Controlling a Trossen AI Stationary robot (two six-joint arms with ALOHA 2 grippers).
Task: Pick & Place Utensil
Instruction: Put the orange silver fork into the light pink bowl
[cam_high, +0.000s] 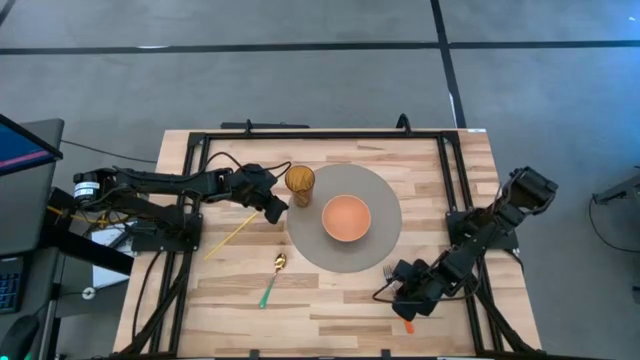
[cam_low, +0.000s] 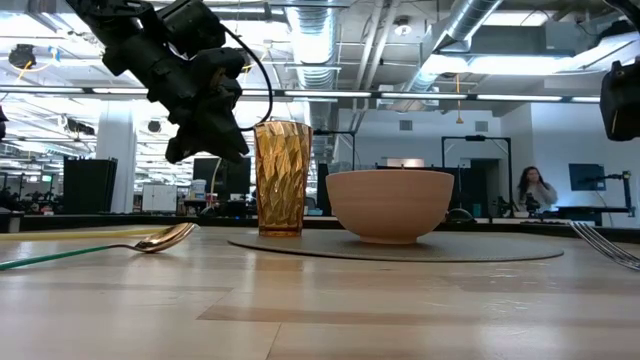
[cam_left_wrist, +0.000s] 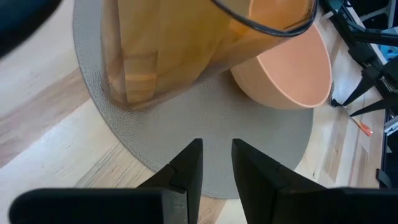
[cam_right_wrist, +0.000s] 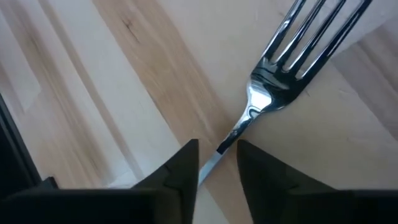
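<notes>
A fork (cam_right_wrist: 283, 74) with silver tines and an orange handle end (cam_high: 408, 326) lies flat on the wooden table near its right near corner. My right gripper (cam_right_wrist: 217, 146) is low over the fork's neck, fingers a narrow gap apart on either side of it. A gold spoon (cam_high: 272, 280) with a green handle and a thin yellow utensil (cam_high: 232, 234) lie on the table's left half. My left gripper (cam_left_wrist: 216, 149) hovers above the table beside the amber glass (cam_high: 299, 183), narrowly open and empty.
The glass and a peach bowl (cam_high: 346, 218) stand on a round grey mat (cam_high: 385, 250) at the table's middle. A black frame (cam_high: 320, 134) runs around the tabletop. Bare wood lies along the near edge between spoon and fork. A person (cam_low: 535, 188) sits far behind.
</notes>
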